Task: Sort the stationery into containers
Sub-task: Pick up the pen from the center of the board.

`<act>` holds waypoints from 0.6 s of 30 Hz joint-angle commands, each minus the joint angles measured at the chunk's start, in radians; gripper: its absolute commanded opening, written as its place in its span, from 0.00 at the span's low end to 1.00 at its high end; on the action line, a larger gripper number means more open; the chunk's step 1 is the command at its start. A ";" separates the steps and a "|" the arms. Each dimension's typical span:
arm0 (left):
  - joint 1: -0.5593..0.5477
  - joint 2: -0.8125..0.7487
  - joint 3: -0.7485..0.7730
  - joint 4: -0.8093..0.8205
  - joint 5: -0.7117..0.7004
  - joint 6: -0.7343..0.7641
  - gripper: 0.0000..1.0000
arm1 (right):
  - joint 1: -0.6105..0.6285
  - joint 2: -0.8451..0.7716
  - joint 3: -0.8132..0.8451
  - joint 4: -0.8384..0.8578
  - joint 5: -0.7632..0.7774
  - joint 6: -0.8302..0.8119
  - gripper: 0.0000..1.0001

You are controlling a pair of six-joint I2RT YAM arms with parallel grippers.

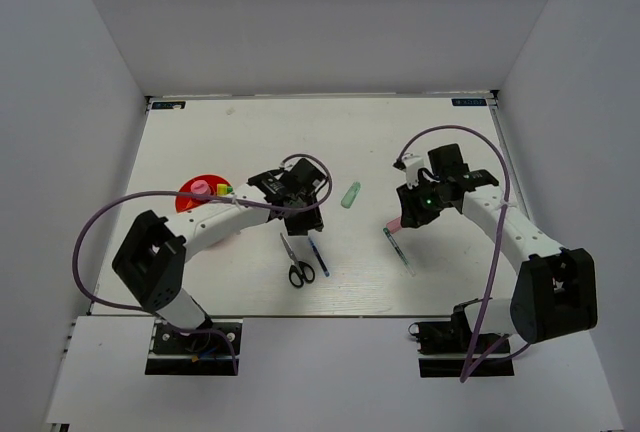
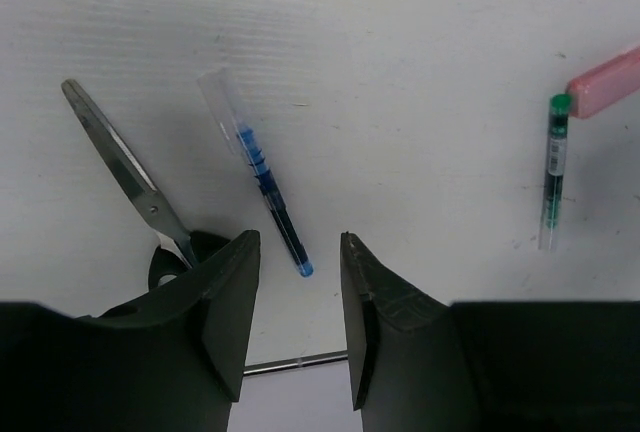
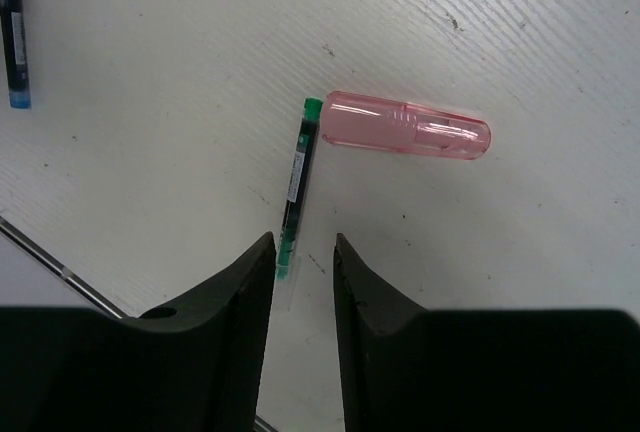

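White table (image 1: 200, 142): all your work is on it, walled on three sides.

Left gripper (image 1: 303, 220) hangs low over mid-table. From your left wrist view, the jaws stand moderately apart with nothing between them.

Right gripper (image 1: 408, 214) is over the right half. Its jaws are parted by a narrower gap and are also empty.

Red-orange cup (image 1: 188, 198) is at the left, partly hidden behind your left arm. A pink tip and a yellow-green tip show at its rim.

Black-handled scissors (image 1: 297, 262) lie closed and flat just in front of the left gripper, blades pointing away from the bases.

Pink highlighter (image 1: 396, 224) lies under the right gripper.

Pale green highlighter (image 1: 350, 195) sits alone between the two grippers.

Slim blue pen (image 1: 318, 256) lies just beside the scissors, apart from them. In the wrist view, its blue tip sits at the jaw gap.

Clear pen (image 1: 398, 250) has green ink. Its green end is just beside the pink highlighter's end; you cannot tell whether they touch. Its other end reaches the right jaw gap.
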 commanded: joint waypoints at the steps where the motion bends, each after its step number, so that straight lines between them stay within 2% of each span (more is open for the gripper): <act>1: 0.008 0.029 0.003 -0.039 -0.023 -0.112 0.49 | 0.012 -0.010 -0.005 -0.001 0.019 -0.015 0.34; 10: 0.008 0.170 0.093 -0.095 -0.082 -0.282 0.48 | 0.014 -0.055 -0.024 0.005 0.023 -0.021 0.35; 18: 0.004 0.261 0.156 -0.133 -0.094 -0.299 0.47 | 0.014 -0.096 -0.031 0.008 0.003 -0.021 0.35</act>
